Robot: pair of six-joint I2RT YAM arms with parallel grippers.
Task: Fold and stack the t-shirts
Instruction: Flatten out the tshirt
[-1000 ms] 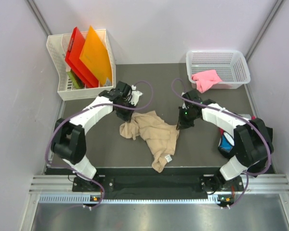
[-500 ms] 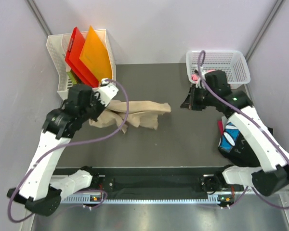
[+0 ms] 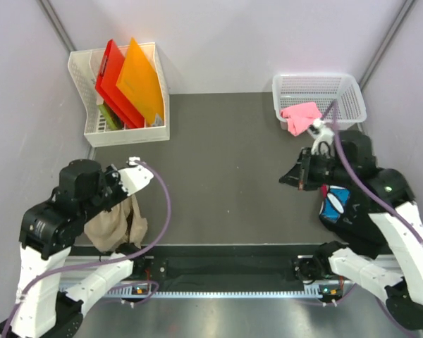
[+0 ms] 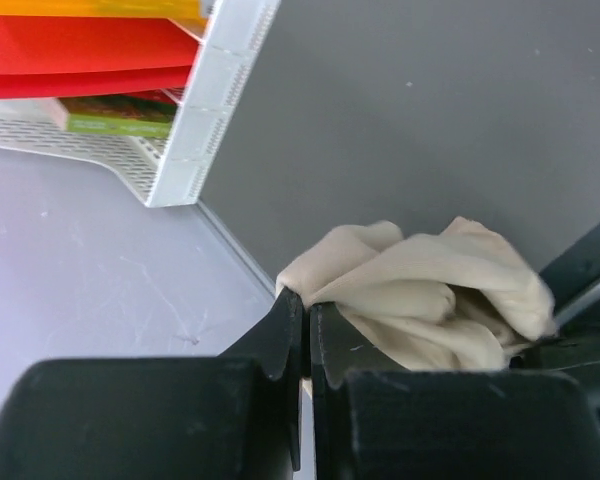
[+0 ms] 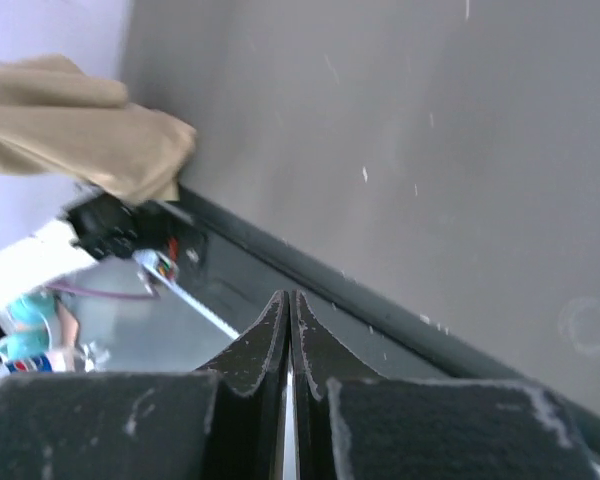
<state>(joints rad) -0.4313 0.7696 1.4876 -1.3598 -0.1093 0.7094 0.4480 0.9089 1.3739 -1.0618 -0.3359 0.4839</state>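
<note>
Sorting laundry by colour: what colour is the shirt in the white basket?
The shirt is pink; top view shows it best.

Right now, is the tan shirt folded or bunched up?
Bunched up, not folded: the tan shirt hangs in a crumpled wad from the left jaws, which are shut on it.

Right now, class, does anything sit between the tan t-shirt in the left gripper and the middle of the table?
Nothing visible does. The tan t-shirt hangs bunched from the left gripper at the near-left edge of the table; the dark surface toward the middle shows bare.
</note>
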